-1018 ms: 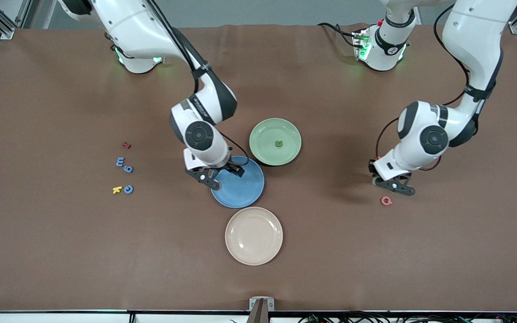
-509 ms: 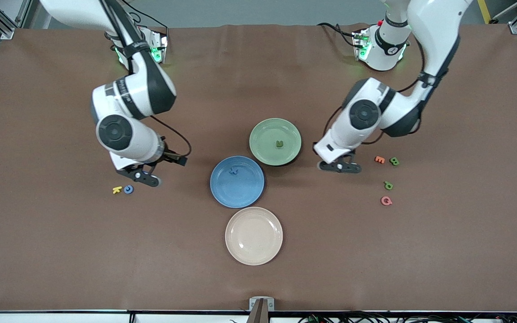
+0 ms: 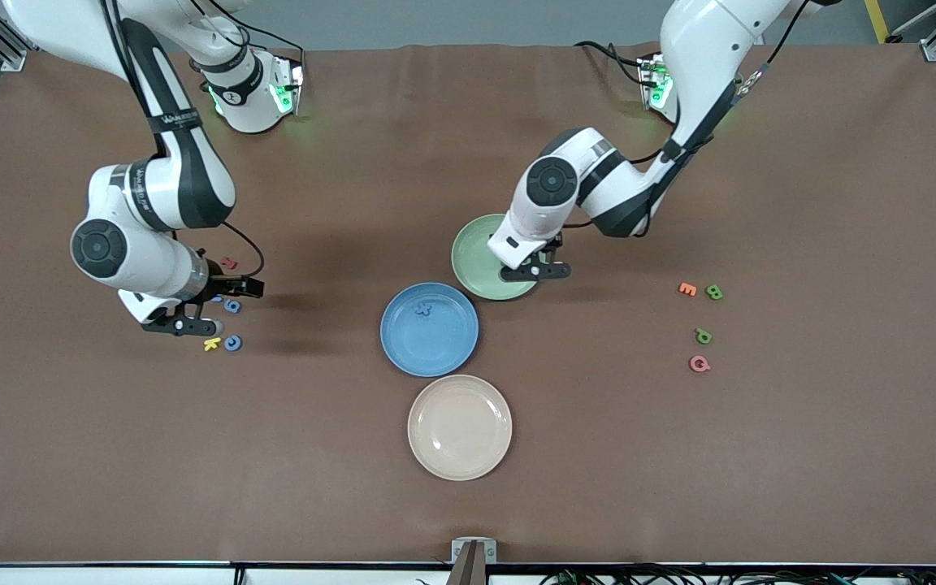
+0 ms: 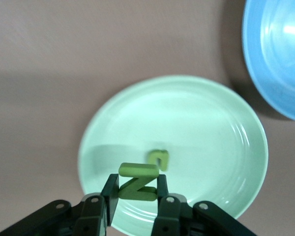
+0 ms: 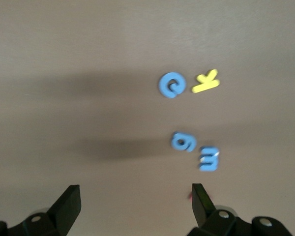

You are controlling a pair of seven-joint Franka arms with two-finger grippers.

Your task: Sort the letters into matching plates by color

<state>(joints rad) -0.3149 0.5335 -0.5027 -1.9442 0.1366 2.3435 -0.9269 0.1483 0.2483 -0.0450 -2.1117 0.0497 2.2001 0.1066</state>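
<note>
My left gripper (image 3: 539,272) is shut on a green letter Z (image 4: 137,183) and holds it over the pale green plate (image 3: 476,244), which also shows in the left wrist view (image 4: 201,123). One green letter (image 4: 160,158) lies in that plate. The blue plate (image 3: 435,345) holds one blue letter (image 3: 422,308). My right gripper (image 3: 216,309) is open and empty over the table beside three blue letters (image 5: 171,84) (image 5: 183,142) (image 5: 208,158) at the right arm's end. Two green letters (image 3: 714,292) (image 3: 704,335) lie at the left arm's end.
A beige plate (image 3: 460,426) lies nearer the front camera than the blue plate. A yellow letter (image 3: 212,344) and a red letter (image 3: 229,263) lie by the blue letters. An orange letter (image 3: 687,288) and a pink letter (image 3: 699,363) lie by the green ones.
My right gripper left a blue letter in the blue plate and moved to the blue letters at its end. My left gripper carried the green Z from its end to over the green plate.
</note>
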